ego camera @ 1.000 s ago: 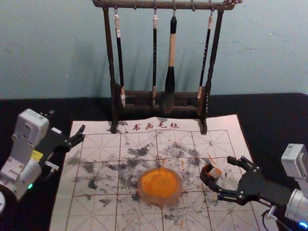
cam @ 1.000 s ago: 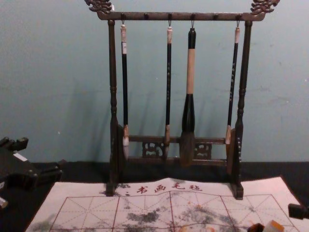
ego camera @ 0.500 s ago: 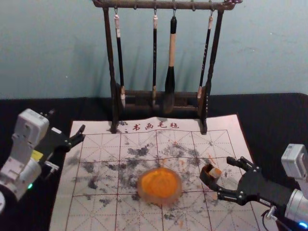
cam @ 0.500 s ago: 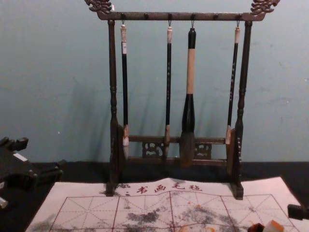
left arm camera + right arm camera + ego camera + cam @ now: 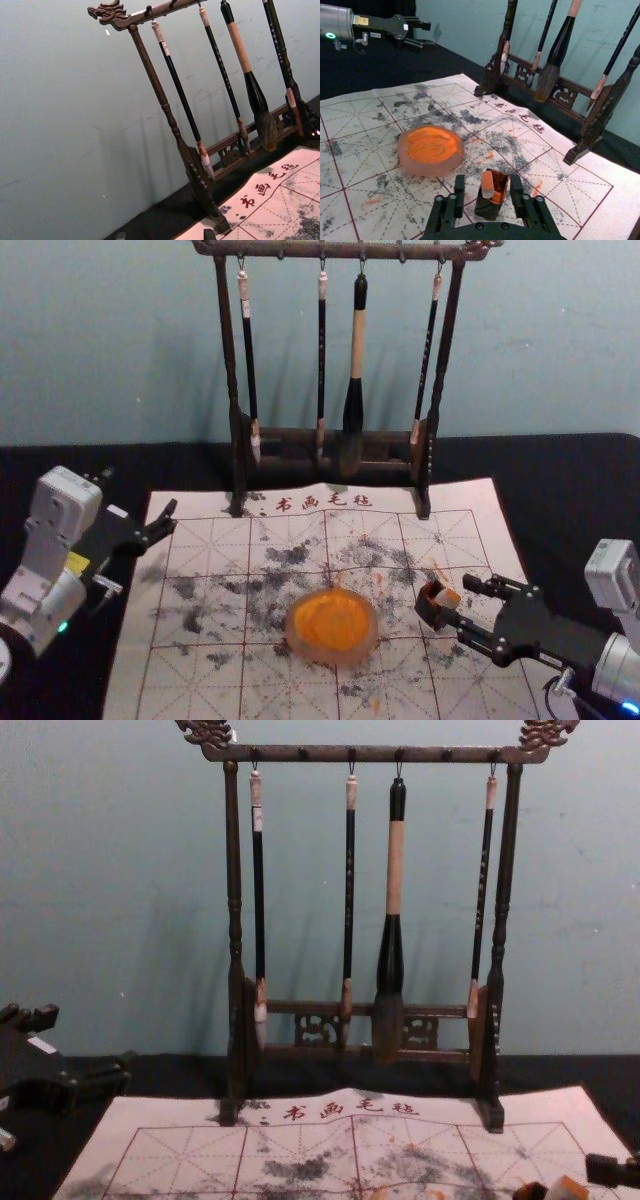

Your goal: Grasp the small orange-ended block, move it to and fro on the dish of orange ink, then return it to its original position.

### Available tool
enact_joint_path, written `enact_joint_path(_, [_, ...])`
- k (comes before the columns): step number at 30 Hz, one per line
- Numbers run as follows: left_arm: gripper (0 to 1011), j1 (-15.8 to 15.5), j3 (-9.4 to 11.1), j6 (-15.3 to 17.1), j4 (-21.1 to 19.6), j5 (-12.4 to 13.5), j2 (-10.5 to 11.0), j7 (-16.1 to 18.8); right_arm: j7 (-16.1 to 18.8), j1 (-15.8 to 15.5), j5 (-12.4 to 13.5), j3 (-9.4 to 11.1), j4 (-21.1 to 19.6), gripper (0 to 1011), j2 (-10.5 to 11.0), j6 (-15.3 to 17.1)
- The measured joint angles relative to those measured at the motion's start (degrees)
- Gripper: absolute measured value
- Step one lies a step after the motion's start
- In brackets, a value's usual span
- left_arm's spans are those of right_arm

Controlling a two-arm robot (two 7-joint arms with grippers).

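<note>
The orange-ended block [image 5: 487,186] is straddled, apparently ungrasped, by the right end effector [image 5: 488,178], fingers apart. Inking and return seem undone; the left end effector [image 5: 139,496] is parked spread at left.

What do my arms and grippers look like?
The left gripper and right gripper are black, with slim jointed fingers. Each silver-grey wrist carries a pale box. The left arm has a yellow label and green light; the right, a blue light and dark cable.

The small pale block [image 5: 487,186], orange-ended, leans in a dark open box [image 5: 486,209], seemingly against its rim. The round, frosted dish [image 5: 422,169] of orange ink lies flat nearby on the gridded mat [image 5: 362,167].
</note>
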Motion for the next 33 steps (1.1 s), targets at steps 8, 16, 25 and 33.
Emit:
enact_joint_path(8, [1001, 0.0, 0.0, 0.0, 0.0, 0.0, 0.0, 0.0, 0.0, 0.0, 0.0, 0.0, 0.0, 314, 0.0, 0.0])
enact_joint_path(16, [1001, 0.0, 0.0, 0.0, 0.0, 0.0, 0.0, 0.0, 0.0, 0.0, 0.0, 0.0, 0.0, 71, 0.0, 0.0])
enact_joint_path(25, [1001, 0.0, 0.0, 0.0, 0.0, 0.0, 0.0, 0.0, 0.0, 0.0, 0.0, 0.0, 0.0, 49, 0.0, 0.0])
enact_joint_path(33, [1001, 0.0, 0.0, 0.0, 0.0, 0.0, 0.0, 0.0, 0.0, 0.0, 0.0, 0.0, 0.0, 49, 0.0, 0.0])
